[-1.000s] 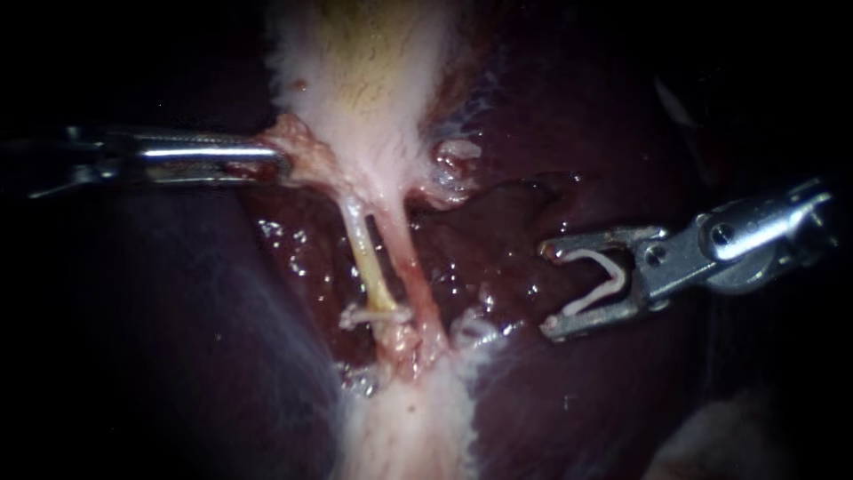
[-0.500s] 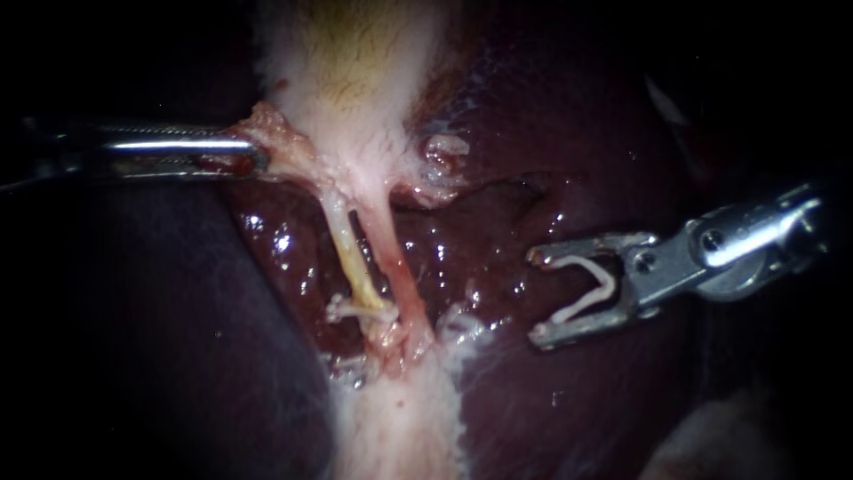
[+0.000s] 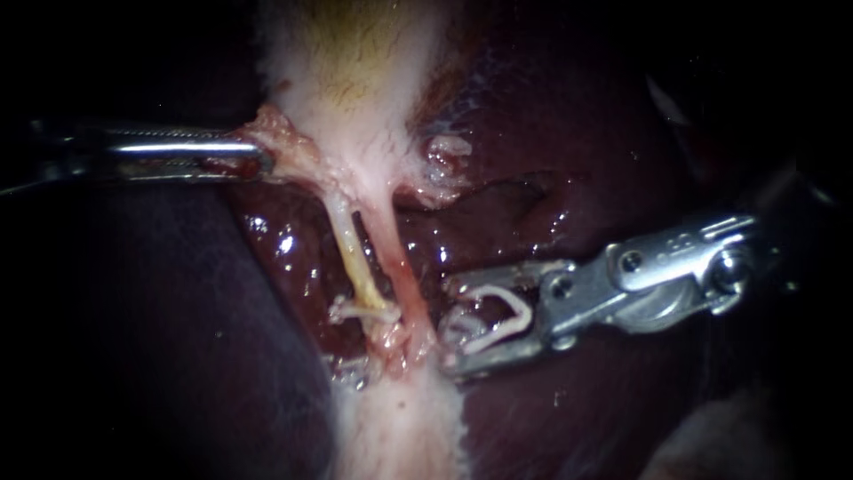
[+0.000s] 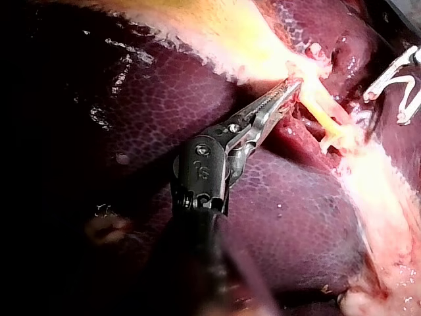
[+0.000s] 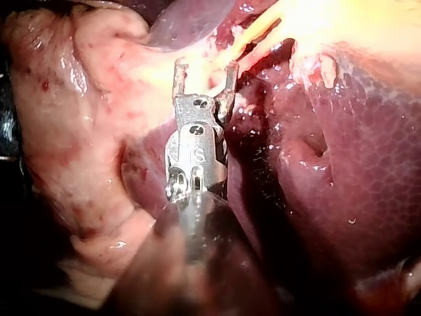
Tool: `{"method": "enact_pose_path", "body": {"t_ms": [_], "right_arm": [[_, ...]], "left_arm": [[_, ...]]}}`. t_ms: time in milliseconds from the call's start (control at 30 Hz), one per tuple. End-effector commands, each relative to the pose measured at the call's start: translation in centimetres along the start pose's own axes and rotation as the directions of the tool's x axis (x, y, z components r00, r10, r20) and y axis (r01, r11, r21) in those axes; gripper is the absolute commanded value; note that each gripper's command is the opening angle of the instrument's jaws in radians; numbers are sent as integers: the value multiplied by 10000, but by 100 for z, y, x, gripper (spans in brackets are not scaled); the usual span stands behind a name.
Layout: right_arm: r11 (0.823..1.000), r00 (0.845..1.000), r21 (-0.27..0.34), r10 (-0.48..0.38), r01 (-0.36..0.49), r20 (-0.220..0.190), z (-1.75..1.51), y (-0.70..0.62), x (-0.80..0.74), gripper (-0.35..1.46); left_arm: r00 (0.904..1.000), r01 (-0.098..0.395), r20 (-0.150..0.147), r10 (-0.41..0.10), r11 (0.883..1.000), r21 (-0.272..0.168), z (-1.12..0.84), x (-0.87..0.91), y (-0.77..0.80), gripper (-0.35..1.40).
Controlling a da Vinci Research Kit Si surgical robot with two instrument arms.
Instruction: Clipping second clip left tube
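Observation:
Two tubes run down from the pale gallbladder: the yellowish left tube and the pink right tube. A white clip sits across the left tube's lower end. My left instrument is shut on tissue at the gallbladder's neck and holds it to the left; the left wrist view shows these jaws gripping there. My right instrument carries an open white clip held between its spread jaws, just right of the right tube. In the right wrist view its jaws point at the tubes.
Dark wet liver lies behind and to both sides of the tubes. A strip of pale tissue continues below the tubes. A small whitish tag of tissue sits right of the gallbladder's neck.
My right instrument has moved left with its clip, from well clear of the tubes to just beside the right tube. My left instrument keeps its grip in the same place.

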Motion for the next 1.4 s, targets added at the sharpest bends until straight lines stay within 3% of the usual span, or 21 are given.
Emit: {"method": "enact_pose_path", "body": {"t_ms": [33, 567, 1000, 1400], "right_arm": [[10000, 10000, 29, 44, -44, 14, 5, 2, 0, 49], [9960, 9964, 276, 847, -847, -7, 57, 30, -17, 49], [9938, 9940, 213, 1094, -1094, -10, 62, 53, -36, 48], [9936, 9936, 122, 1127, -1127, -22, 71, 68, -35, 48]], "left_arm": [[10000, -2, 1, 2, 10000, 2, 0, 0, 0, -35], [10000, -3, 0, 3, 10000, 6, 1, 0, 0, -35], [10000, -2, -1, 2, 10000, 9, 1, 0, 1, -35], [10000, -3, -2, 3, 10000, 13, 1, 0, 1, -35]]}}
